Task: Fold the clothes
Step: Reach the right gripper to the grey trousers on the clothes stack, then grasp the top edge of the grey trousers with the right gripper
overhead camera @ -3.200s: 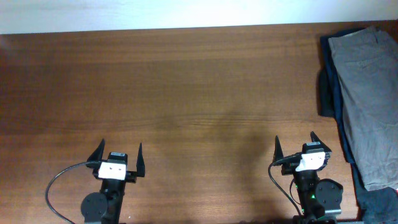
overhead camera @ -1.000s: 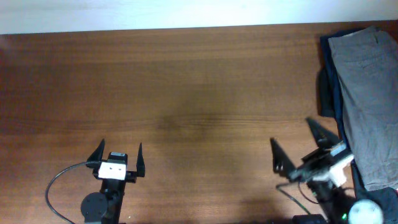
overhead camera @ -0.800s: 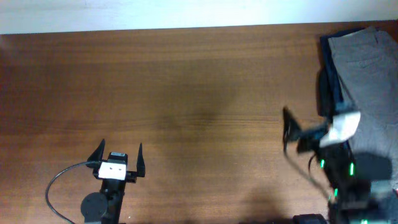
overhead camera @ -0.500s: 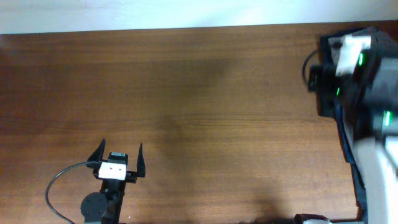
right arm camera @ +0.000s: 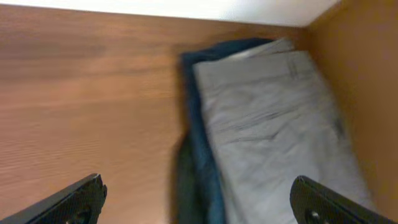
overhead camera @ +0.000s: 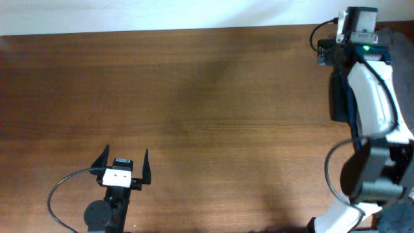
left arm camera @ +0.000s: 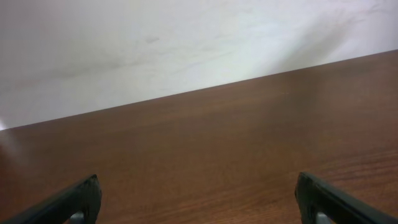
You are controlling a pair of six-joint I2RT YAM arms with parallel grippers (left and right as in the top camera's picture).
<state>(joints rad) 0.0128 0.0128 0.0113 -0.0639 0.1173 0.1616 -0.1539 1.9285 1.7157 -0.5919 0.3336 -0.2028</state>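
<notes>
The clothes are a pile at the table's far right. Grey-khaki shorts [right arm camera: 273, 130] with stitched seams lie on top of a navy-blue garment [right arm camera: 196, 155]. In the overhead view the right arm [overhead camera: 372, 97] stretches over the pile and hides most of it; a navy edge [overhead camera: 338, 100] and a grey strip [overhead camera: 404, 81] show. My right gripper [right arm camera: 199, 186] is wide open and empty, hovering above the pile's left edge. My left gripper [overhead camera: 123, 160] is open and empty, resting at the front left; it also shows in the left wrist view [left arm camera: 199, 186].
The brown wooden table [overhead camera: 194, 97] ends at a white wall [overhead camera: 162, 13] at the back. A wooden side panel [right arm camera: 360, 68] stands right of the pile. A dark cable [overhead camera: 65, 188] loops beside the left gripper.
My right arm has lifted from its rest at the front right and swung to the far right, above the clothes pile. Its gripper stays open. The left arm has not moved.
</notes>
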